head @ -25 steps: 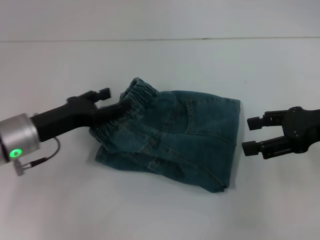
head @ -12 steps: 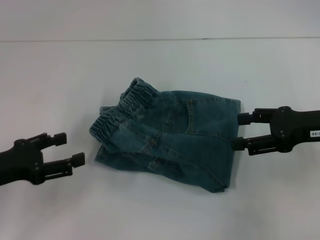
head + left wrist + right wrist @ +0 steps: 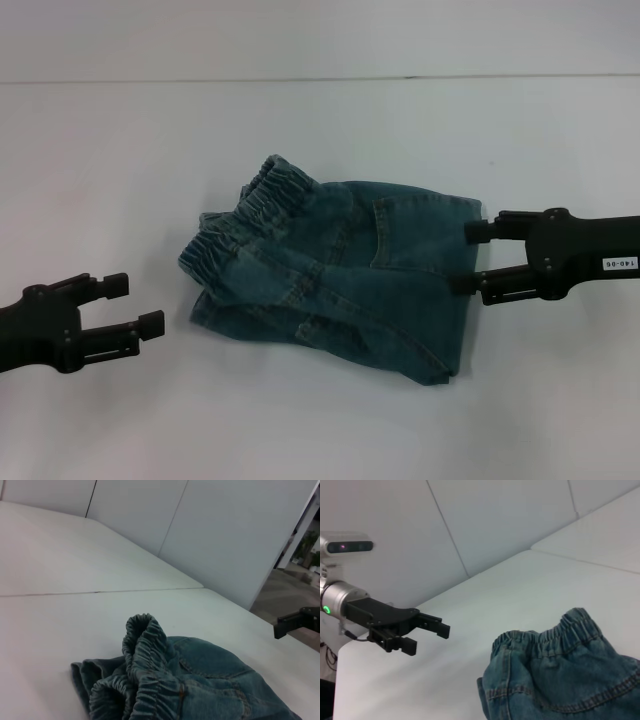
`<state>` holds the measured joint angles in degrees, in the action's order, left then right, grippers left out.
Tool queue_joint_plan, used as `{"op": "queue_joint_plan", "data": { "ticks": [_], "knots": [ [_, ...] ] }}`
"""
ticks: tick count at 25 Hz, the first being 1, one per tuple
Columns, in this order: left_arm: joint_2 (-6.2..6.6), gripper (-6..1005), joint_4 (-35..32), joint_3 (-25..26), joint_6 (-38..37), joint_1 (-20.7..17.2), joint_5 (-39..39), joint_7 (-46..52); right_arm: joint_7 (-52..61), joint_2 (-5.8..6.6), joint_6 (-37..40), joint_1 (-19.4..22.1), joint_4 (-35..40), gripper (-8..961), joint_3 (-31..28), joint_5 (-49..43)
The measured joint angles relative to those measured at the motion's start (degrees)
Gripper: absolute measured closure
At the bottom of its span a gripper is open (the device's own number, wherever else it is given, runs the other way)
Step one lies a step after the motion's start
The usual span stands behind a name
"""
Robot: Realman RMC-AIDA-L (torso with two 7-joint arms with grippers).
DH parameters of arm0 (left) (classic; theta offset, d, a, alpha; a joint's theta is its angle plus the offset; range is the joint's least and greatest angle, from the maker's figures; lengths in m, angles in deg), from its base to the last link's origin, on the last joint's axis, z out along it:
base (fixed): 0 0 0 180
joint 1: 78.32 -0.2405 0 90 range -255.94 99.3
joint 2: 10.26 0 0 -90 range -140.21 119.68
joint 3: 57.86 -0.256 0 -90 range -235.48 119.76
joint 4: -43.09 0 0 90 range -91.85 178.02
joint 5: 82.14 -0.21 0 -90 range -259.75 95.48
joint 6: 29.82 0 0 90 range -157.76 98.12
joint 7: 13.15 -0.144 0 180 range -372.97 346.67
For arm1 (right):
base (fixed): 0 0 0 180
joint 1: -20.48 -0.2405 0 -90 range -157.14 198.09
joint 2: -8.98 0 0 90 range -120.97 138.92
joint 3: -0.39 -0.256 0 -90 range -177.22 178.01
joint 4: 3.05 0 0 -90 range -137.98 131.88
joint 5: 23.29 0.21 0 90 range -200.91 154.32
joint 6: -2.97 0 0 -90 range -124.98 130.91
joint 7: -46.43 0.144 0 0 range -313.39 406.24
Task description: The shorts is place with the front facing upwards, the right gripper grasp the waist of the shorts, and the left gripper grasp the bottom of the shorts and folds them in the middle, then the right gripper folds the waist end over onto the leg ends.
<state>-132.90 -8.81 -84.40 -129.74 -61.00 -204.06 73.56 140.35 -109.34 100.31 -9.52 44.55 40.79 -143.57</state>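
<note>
The blue-green denim shorts (image 3: 340, 275) lie folded on the white table, gathered waistband (image 3: 250, 215) to the left, straight hemmed edge (image 3: 466, 335) to the right. My right gripper (image 3: 468, 259), with its white label, is open at that right edge, its fingertips (image 3: 478, 232) both above the denim just inside the border. My left gripper (image 3: 135, 304) hovers open at the lower left, well apart from the waistband. The right wrist view shows the left gripper (image 3: 426, 637) beyond the puckered waistband (image 3: 555, 632). In the left wrist view the waistband (image 3: 145, 647) is close, with one right finger (image 3: 294, 622) far off.
The white table (image 3: 320, 130) spreads around the shorts, with a seam line (image 3: 200, 80) at the back. Pale wall panels (image 3: 225, 525) stand behind the table in the wrist views.
My left gripper has pulled back from the waistband to the lower left. My right gripper has moved left up to the shorts' right edge. The shorts have kept their place.
</note>
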Motion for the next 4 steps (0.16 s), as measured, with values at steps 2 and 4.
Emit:
{"op": "queue_joint_plan", "data": {
  "ticks": [2, 4],
  "knots": [
    [0.01, 113, 0.0, 0.0, 0.0, 0.2, 0.0, 0.1, -0.2, -0.05, -0.5, 0.0, -0.2, -6, 0.0, 0.0],
    [0.03, 113, 0.1, 0.0, 0.0, 0.4, 0.0, 0.1, -0.2, -0.08, -0.9, 0.0, -0.4, -6, 0.0, 0.0]
  ]
}}
